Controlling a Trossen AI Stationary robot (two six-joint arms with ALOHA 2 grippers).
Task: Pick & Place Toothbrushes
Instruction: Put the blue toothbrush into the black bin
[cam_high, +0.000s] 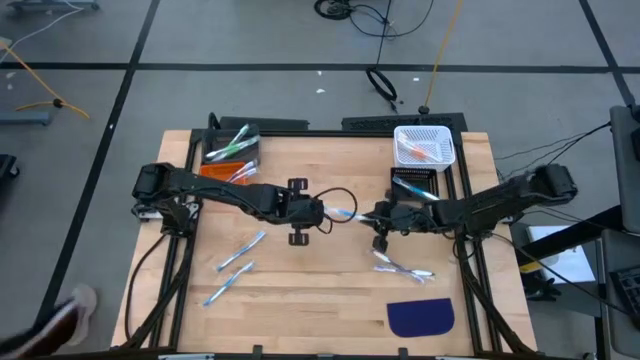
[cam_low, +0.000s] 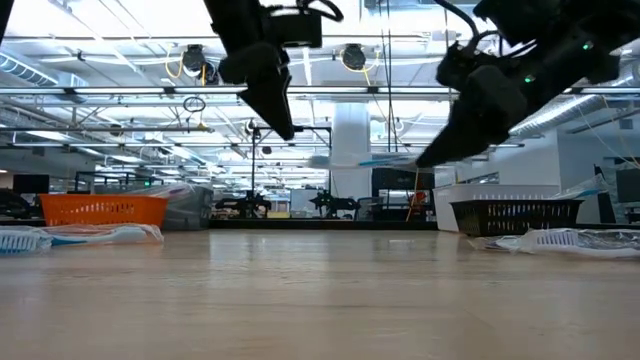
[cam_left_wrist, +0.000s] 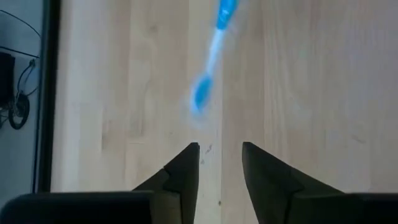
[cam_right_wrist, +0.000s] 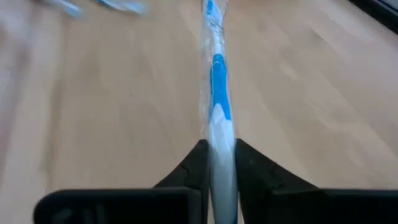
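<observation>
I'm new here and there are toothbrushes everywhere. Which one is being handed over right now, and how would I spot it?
Look at the middle of the wooden table, where the two dark arms meet. The right hand is clamped on a blue-and-white toothbrush, with the left hand open just short of it. It alone is held above the table; the others lie on the wood or in bins.

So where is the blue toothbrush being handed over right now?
The blue toothbrush is in the air above the table's middle in the high view, clamped in the right gripper, with the opened left gripper just short of its free end.
</observation>
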